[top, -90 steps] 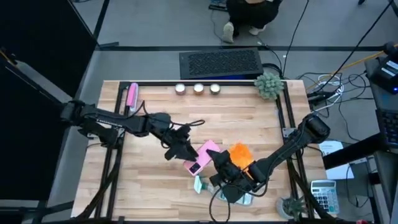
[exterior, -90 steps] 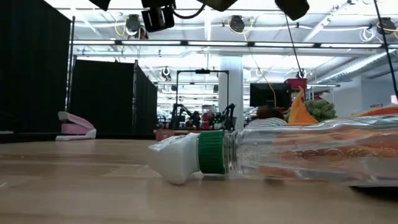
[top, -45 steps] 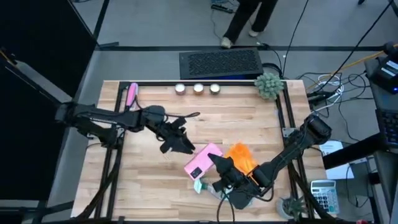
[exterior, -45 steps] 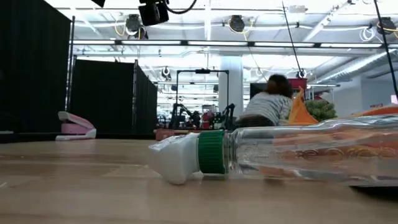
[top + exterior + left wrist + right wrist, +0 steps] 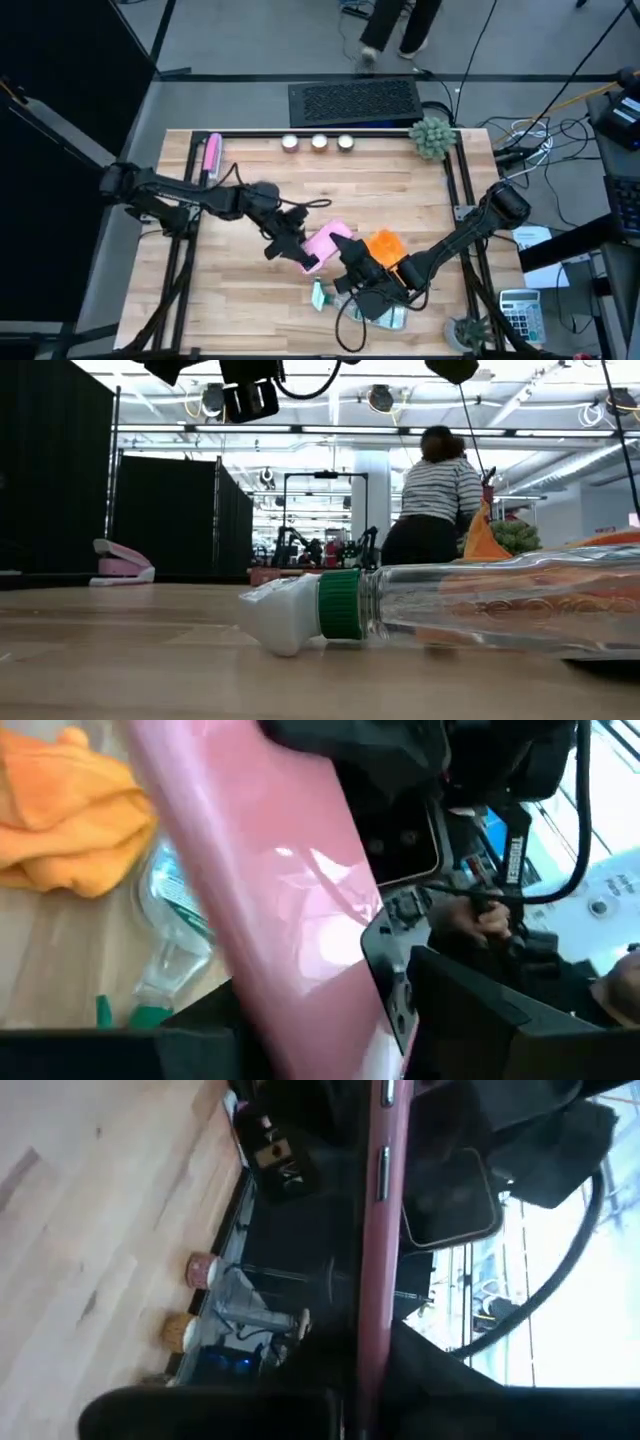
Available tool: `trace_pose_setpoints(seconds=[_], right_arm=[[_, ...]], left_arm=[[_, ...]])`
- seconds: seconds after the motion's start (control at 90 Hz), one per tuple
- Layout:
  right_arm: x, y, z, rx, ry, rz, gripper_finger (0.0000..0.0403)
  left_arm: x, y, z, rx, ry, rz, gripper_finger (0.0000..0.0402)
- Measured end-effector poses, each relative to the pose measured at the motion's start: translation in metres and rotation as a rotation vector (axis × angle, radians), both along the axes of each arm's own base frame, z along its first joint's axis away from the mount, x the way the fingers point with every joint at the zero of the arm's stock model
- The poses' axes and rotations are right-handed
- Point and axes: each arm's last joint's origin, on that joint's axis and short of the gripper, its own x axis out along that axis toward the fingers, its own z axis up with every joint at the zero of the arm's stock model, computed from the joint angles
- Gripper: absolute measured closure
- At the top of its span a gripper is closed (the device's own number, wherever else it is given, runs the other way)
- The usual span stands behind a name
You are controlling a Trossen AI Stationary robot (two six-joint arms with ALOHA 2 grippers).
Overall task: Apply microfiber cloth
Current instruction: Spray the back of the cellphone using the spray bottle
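Note:
The orange microfiber cloth point(image 5: 385, 246) lies bunched on the table right of centre, and no gripper touches it; it also shows in the left wrist view point(image 5: 60, 810). Just left of it, a black phone in a pink case point(image 5: 326, 245) is held between both grippers. My left gripper point(image 5: 292, 246) is shut on it from the left. My right gripper point(image 5: 350, 264) is shut on it from the near right. In the right wrist view the phone point(image 5: 385, 1170) shows edge-on. My left gripper pinches the phone's pink back point(image 5: 300, 1000) and hidden front between its two fingers, coming roughly level from the table's left. The phone slants up out of the hold. My right gripper has the phone's long edge point(image 5: 365, 1330) between its fingers, seen edge-on. It comes from the near right; the fingers themselves hide the contact.
A clear bottle with a green collar point(image 5: 345, 300) lies on its side near the front edge, under my right arm; in the low view the bottle point(image 5: 450, 605) fills the foreground. A pink stapler point(image 5: 212, 155), three small tins point(image 5: 318, 142) and a plant point(image 5: 432, 136) stand along the far edge. A person point(image 5: 440, 490) walks behind the table.
My left gripper drew back toward the far left, away from the phone, then came back to it and took hold. The phone, lying flatter half a second ago, now stands tipped between the grippers and sits slightly farther from the near edge. The cloth has stayed put.

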Motion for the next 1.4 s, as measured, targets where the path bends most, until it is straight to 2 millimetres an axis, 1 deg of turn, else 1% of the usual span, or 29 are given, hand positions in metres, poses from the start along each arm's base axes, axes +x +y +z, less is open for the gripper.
trace_pose_setpoints(seconds=[0.067, 0.122, 0.2, 0.244, 0.367, 0.556, 0.611, 0.711, 0.811, 0.878, 0.944, 1.044, 1.1, 1.156, 1.289, 1.4], right_arm=[[0.001, -0.001, 0.0, 0.016, -0.015, -0.005, 0.0385], [0.001, -0.002, 0.0, 0.028, -0.028, -0.012, 0.0376], [0.0, -0.001, -0.001, 0.036, -0.047, -0.026, 0.0359], [-0.001, 0.0, 0.0, 0.042, -0.054, -0.023, 0.0347], [-0.005, 0.008, 0.0, 0.097, -0.108, -0.009, 0.0308], [-0.016, 0.026, 0.0, 0.276, -0.269, 0.02, 0.0246], [-0.02, 0.033, -0.001, 0.374, -0.319, 0.055, 0.0233], [-0.027, 0.043, -0.002, 0.505, -0.414, 0.067, 0.0215], [-0.032, 0.049, -0.002, 0.653, -0.528, 0.058, 0.0205], [-0.035, 0.055, -0.003, 0.793, -0.584, 0.073, 0.0203], [-0.036, 0.059, -0.004, 0.97, -0.616, 0.094, 0.0203], [-0.035, 0.063, -0.009, 1.273, -0.568, 0.108, 0.0204], [-0.033, 0.061, -0.013, 1.439, -0.517, 0.076, 0.0204], [-0.033, 0.06, -0.018, 1.569, -0.444, 0.028, 0.0203], [-0.044, 0.065, -0.029, 1.764, -0.265, -0.139, 0.0193], [-0.056, 0.069, -0.037, 1.91, -0.054, -0.322, 0.0185]], left_arm=[[0.001, 0.0, 0.0, 0.002, -0.005, -0.001, 0.0258], [0.001, 0.001, 0.0, 0.008, -0.011, 0.005, 0.0296], [0.001, 0.003, 0.001, 0.018, -0.025, 0.017, 0.0359], [0.001, 0.005, 0.0, 0.024, -0.024, 0.022, 0.0378], [0.002, 0.012, -0.001, 0.049, -0.033, 0.04, 0.0381], [-0.009, 0.025, 0.011, 0.121, -0.081, 0.098, 0.0384], [-0.012, 0.032, 0.016, 0.162, -0.11, 0.165, 0.0384], [-0.02, 0.042, 0.023, 0.216, -0.118, 0.255, 0.0384], [-0.027, 0.048, 0.028, 0.274, -0.134, 0.292, 0.0384], [-0.031, 0.05, 0.031, 0.329, -0.141, 0.324, 0.0384], [-0.033, 0.049, 0.032, 0.384, -0.163, 0.333, 0.0384], [-0.036, 0.043, 0.03, 0.472, -0.167, 0.329, 0.0384], [-0.036, 0.039, 0.029, 0.499, -0.163, 0.326, 0.0384], [-0.036, 0.034, 0.026, 0.517, -0.156, 0.315, 0.0384], [-0.041, 0.019, 0.008, 0.564, -0.078, 0.309, 0.0384], [-0.049, 0.0, -0.009, 0.599, 0.0, 0.304, 0.0384]])
